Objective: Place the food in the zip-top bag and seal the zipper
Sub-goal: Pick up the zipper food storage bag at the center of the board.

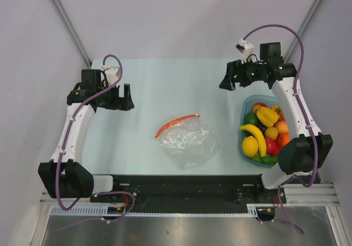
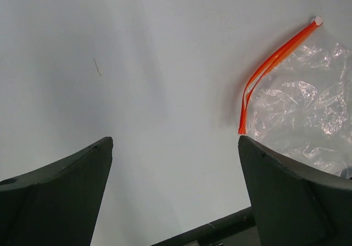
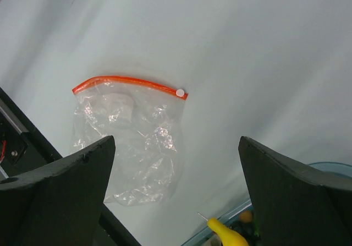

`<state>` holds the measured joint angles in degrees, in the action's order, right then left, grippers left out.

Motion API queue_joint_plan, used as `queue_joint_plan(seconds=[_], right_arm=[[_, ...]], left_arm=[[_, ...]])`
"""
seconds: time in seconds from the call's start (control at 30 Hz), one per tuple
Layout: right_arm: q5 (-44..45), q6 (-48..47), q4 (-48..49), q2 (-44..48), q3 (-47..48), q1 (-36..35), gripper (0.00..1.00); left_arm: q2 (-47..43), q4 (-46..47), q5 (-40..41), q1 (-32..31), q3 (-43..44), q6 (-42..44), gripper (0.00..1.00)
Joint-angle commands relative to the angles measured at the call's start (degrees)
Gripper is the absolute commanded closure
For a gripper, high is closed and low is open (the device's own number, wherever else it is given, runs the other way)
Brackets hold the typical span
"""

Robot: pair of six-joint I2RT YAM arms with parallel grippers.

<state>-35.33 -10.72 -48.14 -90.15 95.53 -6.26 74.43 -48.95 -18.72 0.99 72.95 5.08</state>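
**Desk:** Where is the zip-top bag point(image 1: 190, 138)?

**Photographer:** It lies flat and crinkled at the middle of the pale counter point(image 1: 165, 81), between the two arms and nearer their bases than the far edge. Its zipper point(image 1: 176, 122) runs as a curved red-orange strip along the bag's far-left edge. A small white slider point(image 1: 197, 115) sits at the strip's right end. In the left wrist view, the strip shows as two thin lines slightly parted toward its other end.

**Desk:** And the food?

**Photographer:** It is heaped in a teal tub point(image 1: 245, 107) on the right side of the counter, well apart from the bag. A banana point(image 1: 256, 131) lies across the top, with a yellow pepper point(image 1: 268, 115) just behind it. A round yellow fruit point(image 1: 249, 146) sits at the near left, separated from a red tomato point(image 1: 271, 147) by the banana. A pink peach point(image 1: 281, 126) rests by the right wall, and green pieces point(image 1: 265, 159) line the near rim. The right forearm crosses above part of the tub.

**Desk:** What are the arms doing?

**Photographer:** The left fingers point(image 2: 60, 196) are spread wide with nothing between them, raised over bare counter to the left of the bag. The zipper's end shows just off the inner edge of one finger. The right fingers point(image 3: 297, 202) are likewise released and empty. They hang above the far right of the counter, beyond the tub, with the wrist camera looking down on both bag and banana tip.
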Motion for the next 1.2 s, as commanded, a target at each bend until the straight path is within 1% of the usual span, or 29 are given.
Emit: queue_joint_plan(seconds=[0.0,0.17,0.2,0.27,0.33,0.4,0.43,0.5,0.53,0.57,0.63,0.67,0.73,0.83,0.93,0.97,1.03,1.07,1.13,1.17], right_arm=[[-2.2,-1.6,0.1,1.2,1.5,-0.1,0.00],[-3.9,-2.3,-1.4,0.3,1.6,-0.1,0.00],[-3.8,-2.3,-1.5,0.1,1.6,-0.1,0.00],[-3.2,-1.9,-1.3,0.2,1.4,-0.1,0.00],[-2.3,-2.0,-1.1,0.8,0.8,-0.1,0.00],[-1.8,-2.1,-1.1,1.4,0.5,-0.1,0.00],[-1.7,-2.5,-1.5,1.7,0.5,-0.1,0.00],[-1.3,-3.1,-1.9,2.1,0.1,0.0,0.00],[-0.8,-3.3,-2.0,2.5,-0.2,-0.1,0.00],[-0.6,-3.7,-2.0,2.6,-0.6,-0.2,0.00],[-0.2,-4.1,-2.5,2.7,-0.6,-0.2,0.00],[0.1,-4.1,-2.6,2.6,-0.6,-0.2,0.00],[0.8,-4.1,-2.3,2.6,-0.7,-0.2,0.00],[1.3,-4.2,-2.3,2.7,-0.8,-0.2,0.00],[1.7,-4.0,-1.8,2.7,-1.2,-0.2,0.00],[1.7,-3.9,-1.6,2.7,-1.4,-0.2,0.00],[2.2,-3.9,-1.3,2.9,-1.7,-0.2,0.00],[2.3,-3.9,-1.3,3.0,-1.7,-0.1,0.00],[2.7,-3.8,-1.3,3.1,-2.2,-0.1,0.00],[2.7,-3.8,-1.2,3.2,-2.4,-0.1,0.00]], left_arm=[[-1.3,2.6,-3.2,-0.4,0.7,1.9,0.00],[1.8,4.1,-13.3,-0.5,0.4,4.1,0.00],[3.7,4.4,-16.9,-2.4,0.2,5.6,0.00],[5.5,5.7,-18.2,-4.4,-0.4,6.3,0.00],[8.2,9.3,-19.7,-6.3,-1.4,6.1,0.01],[10.1,13.5,-22.2,-7.8,-2.0,4.9,0.06],[12.5,14.7,-23.2,-8.3,-2.4,4.6,0.08],[15.3,17.5,-23.6,-10.2,-2.2,3.9,0.11],[18.2,18.1,-24.3,-10.7,-1.6,3.9,0.11],[20.0,18.4,-24.9,-11.3,-1.0,3.9,0.12],[23.2,18.5,-26.6,-12.9,1.3,4.2,0.17],[26.5,18.3,-27.2,-13.5,2.0,4.5,0.18],[29.2,18.4,-28.1,-14.9,3.3,4.7,0.23],[33.0,19.2,-28.6,-16.5,3.5,5.2,0.26],[35.9,20.6,-30.1,-17.4,2.9,3.9,0.30],[36.8,20.4,-31.1,-17.7,3.0,3.8,0.34],[38.3,20.2,-31.9,-18.1,2.9,4.1,0.39],[38.6,20.6,-32.3,-18.2,2.8,4.0,0.45],[38.6,21.0,-33.0,-18.3,2.3,3.9,0.52],[38.6,21.3,-33.1,-18.3,2.1,3.8,0.61]])
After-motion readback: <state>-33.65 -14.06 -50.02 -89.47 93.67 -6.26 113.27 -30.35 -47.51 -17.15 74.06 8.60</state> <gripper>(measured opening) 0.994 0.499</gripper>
